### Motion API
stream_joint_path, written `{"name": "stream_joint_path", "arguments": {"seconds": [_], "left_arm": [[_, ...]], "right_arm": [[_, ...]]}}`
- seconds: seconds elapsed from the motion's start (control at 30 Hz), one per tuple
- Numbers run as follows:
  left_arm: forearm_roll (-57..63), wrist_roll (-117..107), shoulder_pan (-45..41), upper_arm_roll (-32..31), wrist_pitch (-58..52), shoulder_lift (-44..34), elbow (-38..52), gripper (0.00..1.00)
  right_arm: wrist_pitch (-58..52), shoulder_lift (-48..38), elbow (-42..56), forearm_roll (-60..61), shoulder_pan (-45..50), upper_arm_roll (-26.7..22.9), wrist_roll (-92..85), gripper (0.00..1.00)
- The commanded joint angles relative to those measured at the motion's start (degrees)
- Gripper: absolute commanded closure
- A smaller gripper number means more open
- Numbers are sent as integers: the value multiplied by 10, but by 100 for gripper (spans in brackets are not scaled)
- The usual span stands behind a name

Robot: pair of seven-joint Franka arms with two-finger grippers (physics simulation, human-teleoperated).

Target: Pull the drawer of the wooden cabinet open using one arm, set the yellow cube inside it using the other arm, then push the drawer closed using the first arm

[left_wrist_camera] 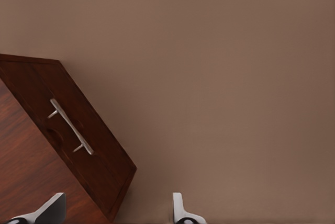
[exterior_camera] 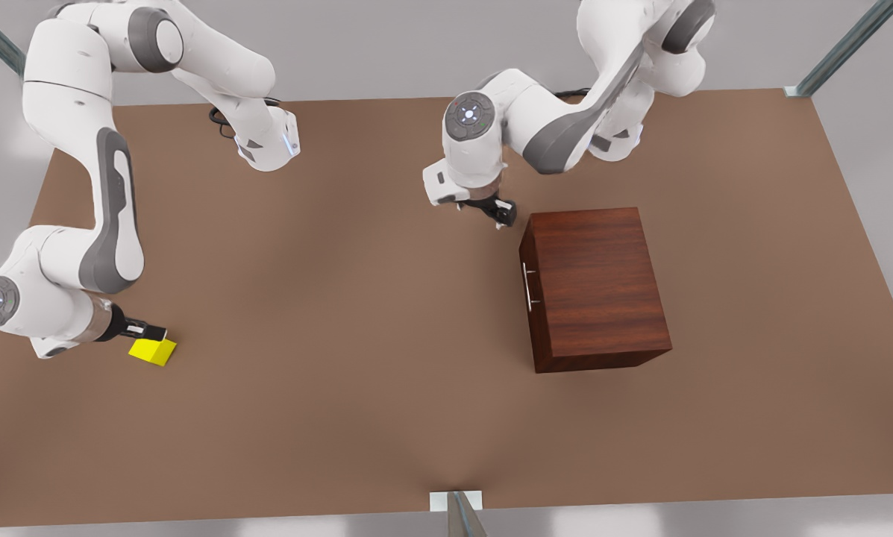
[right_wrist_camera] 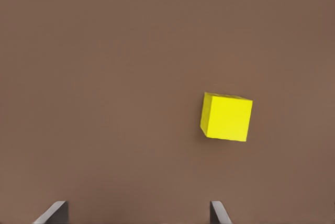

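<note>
While the drawer [exterior_camera: 530,287] sits flush in the wooden cabinet [exterior_camera: 599,287], the front view puts the left gripper [exterior_camera: 491,210] near its far corner. Left wrist view: fingers [left_wrist_camera: 180,211] apart (handle [left_wrist_camera: 70,126] untouched). Right wrist view: right gripper [right_wrist_camera: 138,214] open above the yellow cube [right_wrist_camera: 226,116] on the table [right_wrist_camera: 104,77].

No readable text, label, brand, number or sign anywhere across the three views.
</note>
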Motion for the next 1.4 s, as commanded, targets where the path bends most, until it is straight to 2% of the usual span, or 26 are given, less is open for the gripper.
{"name": "stream_joint_path", "arguments": {"seconds": [0.0,0.03,0.13,0.27,0.37,0.6,0.87,1.37], "left_arm": [[21,-324,-13,2,13,23,8,0],[25,-327,-14,4,17,33,4,0],[24,-427,-4,64,87,90,31,0],[36,-411,7,78,122,116,31,0],[113,-409,2,79,113,133,26,0],[148,-379,-11,81,74,152,25,0],[201,-380,-14,82,47,178,22,0],[202,-380,-10,83,54,214,14,0]], "right_arm": [[-1,23,9,-27,-1,0,-18,0],[10,32,9,-24,-7,-2,-24,0],[45,65,9,-10,-38,-2,-22,0],[79,90,10,12,-47,-2,-15,0],[94,114,13,52,-62,0,-16,0],[130,127,-9,46,-81,2,-38,0],[130,135,-20,-42,-83,3,-32,0],[176,173,-22,-47,-102,1,-28,0]]}}
